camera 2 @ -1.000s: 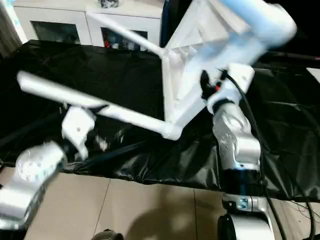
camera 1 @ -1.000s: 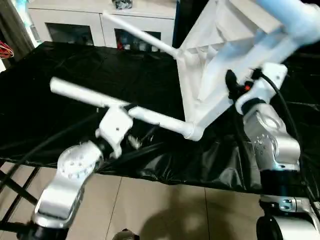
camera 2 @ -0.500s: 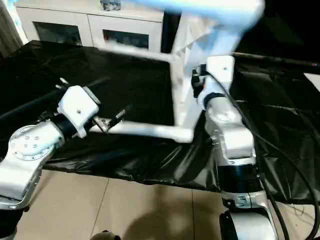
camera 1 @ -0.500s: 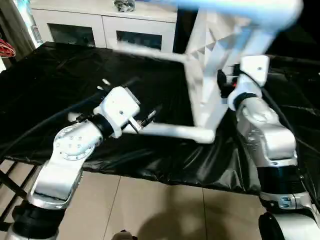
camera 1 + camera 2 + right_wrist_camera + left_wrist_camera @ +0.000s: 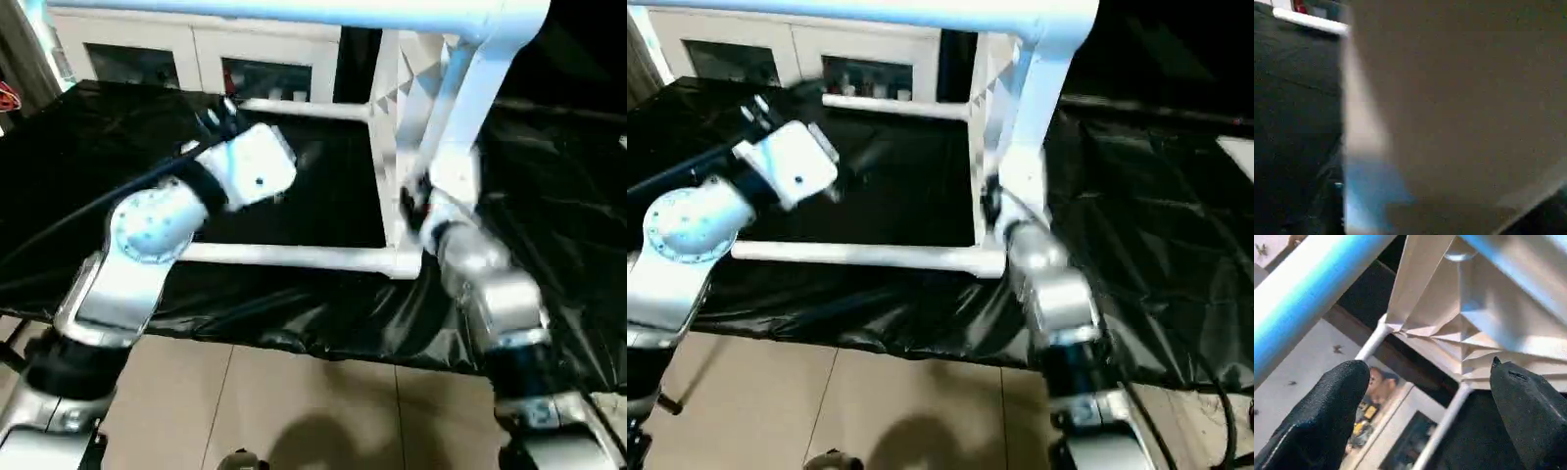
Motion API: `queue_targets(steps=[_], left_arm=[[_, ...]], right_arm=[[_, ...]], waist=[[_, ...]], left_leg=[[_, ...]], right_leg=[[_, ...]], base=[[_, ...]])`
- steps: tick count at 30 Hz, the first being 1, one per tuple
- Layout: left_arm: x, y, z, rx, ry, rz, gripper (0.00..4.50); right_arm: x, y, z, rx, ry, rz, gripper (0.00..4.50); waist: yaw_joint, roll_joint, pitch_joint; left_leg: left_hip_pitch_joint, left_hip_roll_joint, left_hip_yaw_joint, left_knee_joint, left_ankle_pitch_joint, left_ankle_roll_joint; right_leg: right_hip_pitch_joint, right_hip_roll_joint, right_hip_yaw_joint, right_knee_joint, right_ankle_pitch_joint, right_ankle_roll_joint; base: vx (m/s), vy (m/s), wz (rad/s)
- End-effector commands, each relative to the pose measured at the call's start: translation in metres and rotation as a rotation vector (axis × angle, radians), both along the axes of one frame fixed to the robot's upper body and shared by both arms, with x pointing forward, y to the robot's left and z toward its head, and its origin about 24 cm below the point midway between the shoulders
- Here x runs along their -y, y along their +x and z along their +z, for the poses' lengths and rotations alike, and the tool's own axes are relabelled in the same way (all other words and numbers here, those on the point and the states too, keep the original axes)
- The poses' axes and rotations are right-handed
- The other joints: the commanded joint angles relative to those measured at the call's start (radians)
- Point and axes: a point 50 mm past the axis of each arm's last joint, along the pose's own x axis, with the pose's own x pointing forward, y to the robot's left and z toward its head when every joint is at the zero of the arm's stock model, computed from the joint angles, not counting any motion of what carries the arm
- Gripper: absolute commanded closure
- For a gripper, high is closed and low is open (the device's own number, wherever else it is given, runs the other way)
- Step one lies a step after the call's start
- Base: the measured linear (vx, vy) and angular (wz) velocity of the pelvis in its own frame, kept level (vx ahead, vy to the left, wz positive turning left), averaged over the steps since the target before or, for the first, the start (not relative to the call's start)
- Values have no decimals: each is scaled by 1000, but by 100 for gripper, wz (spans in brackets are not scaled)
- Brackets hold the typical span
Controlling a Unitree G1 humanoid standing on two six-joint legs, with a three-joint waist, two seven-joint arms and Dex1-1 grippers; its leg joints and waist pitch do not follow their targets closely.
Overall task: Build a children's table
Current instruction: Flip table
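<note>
Children's table [image 5: 431, 147] tipped on its side upon the black-covered work table [image 5: 88, 196]. Lower near leg [image 5: 294, 258] lies along the table's front edge and bars approach from there; top leg [image 5: 294, 15] spans overhead. Bare black cover between the legs is free room. Right arm [image 5: 470, 264] crowds the tabletop's near corner

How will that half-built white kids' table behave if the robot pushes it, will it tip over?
The children's table stands on edge on the black work table, legs sticking out sideways, so it probably tips easily. Ribbed plastic suggests it is stiff and fairly light. Smooth tubular legs may slip.
</note>
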Motion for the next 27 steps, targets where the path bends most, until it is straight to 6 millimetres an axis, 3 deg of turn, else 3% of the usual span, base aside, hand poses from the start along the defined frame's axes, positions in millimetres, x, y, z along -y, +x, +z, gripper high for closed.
queue_targets(steps=[1, 2, 6, 10, 16, 19, 20, 24, 25, 27], left_arm=[[-4, 4, 10, 68, -2, 31, 0], [-4, 5, 12, 88, 3, 38, 0], [-5, 8, 20, 172, 17, 66, 0], [-3, 8, 31, 263, 35, 65, 0], [-2, 4, 37, 376, 76, 47, 0], [-5, 7, 37, 399, 81, 69, 0], [-5, 8, 32, 384, 95, 59, 0], [-6, 10, 12, 284, 132, 24, 0], [-8, 11, -3, 182, 132, 13, 0], [-9, 11, -12, 128, 144, 4, 0]], right_arm=[[2, -5, 4, 30, -11, 9, 115], [2, -7, 4, 42, -16, 12, 90], [1, -15, 0, 55, -21, 46, 60], [-1, -27, -7, 75, -74, 105, 30], [-5, -44, -8, 121, -132, 215, 30], [-5, -52, -11, 124, -135, 249, 30], [-5, -56, -14, 125, -136, 259, 30], [-8, -59, -11, 144, -124, 280, 30], [-10, -59, -8, 160, -111, 287, 30], [-10, -60, -7, 165, -107, 289, 30]], waist=[[-4, 14, -74], [-5, 12, -73], [-2, 14, -70], [-4, 12, -66], [-3, 11, -65], [-6, 15, -66], [-5, 22, -65], [-6, 19, -64], [-6, 28, -65], [-10, 23, -63]], left_leg=[[43, 40, -21, -62, -111, -97], [41, 39, -22, -62, -109, -94], [47, 44, -23, -66, -158, -101], [45, 45, -25, -70, -188, -100], [40, 46, -27, -69, -191, -83], [42, 45, -27, -67, -187, -74], [44, 46, -28, -67, -198, -77], [45, 46, -28, -69, -226, -80], [45, 47, -29, -69, -230, -83], [44, 46, -29, -72, -254, -82]], right_leg=[[22, -51, 31, -56, 202, -90], [23, -50, 30, -54, 210, -90], [20, -53, 31, -61, 154, -89], [22, -56, 32, -64, 116, -93], [25, -58, 34, -64, 112, -87], [22, -57, 33, -63, 116, -106], [19, -56, 33, -65, 111, -106], [18, -56, 34, -66, 94, -122], [17, -57, 33, -64, 90, -127], [18, -57, 34, -67, 60, -130]], base=[[0, 0, 0], [0, 0, 0], [0, 0, 0], [0, 0, 0], [0, 0, 0], [0, 0, 0], [0, 0, 0], [0, 0, 0], [0, 0, 0], [0, 0, 0]])
